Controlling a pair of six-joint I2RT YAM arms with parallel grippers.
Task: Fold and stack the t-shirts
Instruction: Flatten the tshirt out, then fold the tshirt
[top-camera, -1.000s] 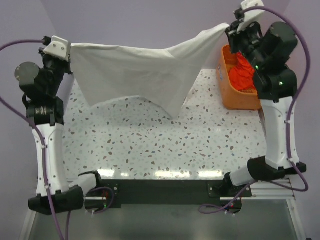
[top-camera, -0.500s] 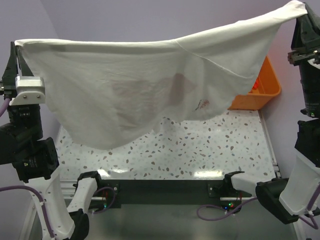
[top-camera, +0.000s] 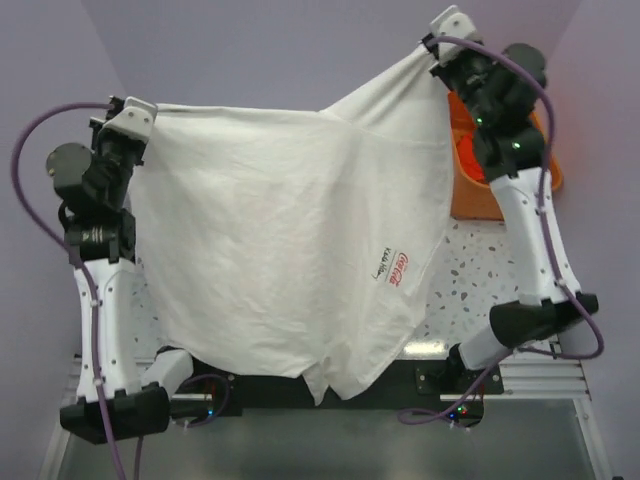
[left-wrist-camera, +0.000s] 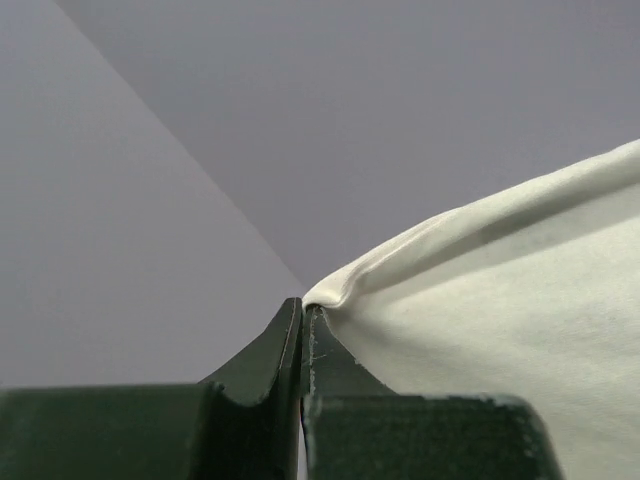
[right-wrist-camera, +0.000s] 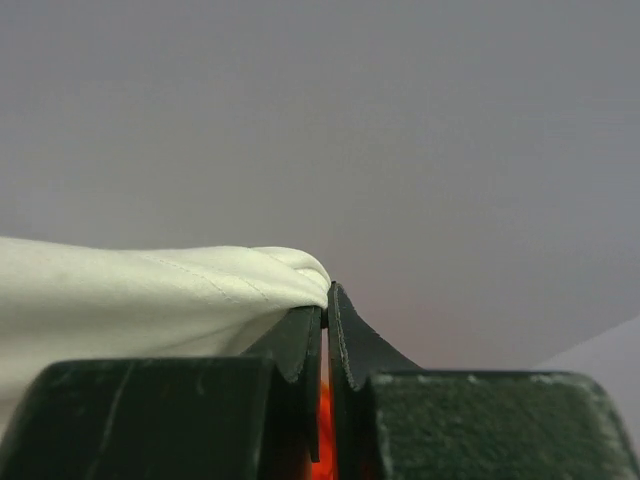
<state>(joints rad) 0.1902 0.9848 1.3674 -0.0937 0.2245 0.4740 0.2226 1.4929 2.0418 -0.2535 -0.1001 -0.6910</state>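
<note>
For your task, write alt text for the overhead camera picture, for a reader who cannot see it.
A white t-shirt hangs spread wide over a speckled table, with the left pincer and the right pincer each shut on a top corner. A small red Coca-Cola label shows near its lower right, and an orange tub stands at the far right.

Room's pretty plain: matte lavender walls (top-camera: 300, 40) all round, evenly lit. In the left wrist view two wall faces meet at a corner seam (left-wrist-camera: 180, 148), and the left face is a touch lighter than the right. The table (top-camera: 472, 285) has a white terrazzo-style top with grey and brown flecks, plus a bright glare spot (top-camera: 422, 347) near its front edge. A silver metal frame (top-camera: 545, 375) runs along the front, with a dull grey surface (top-camera: 300, 450) below it, could be floor.
</note>
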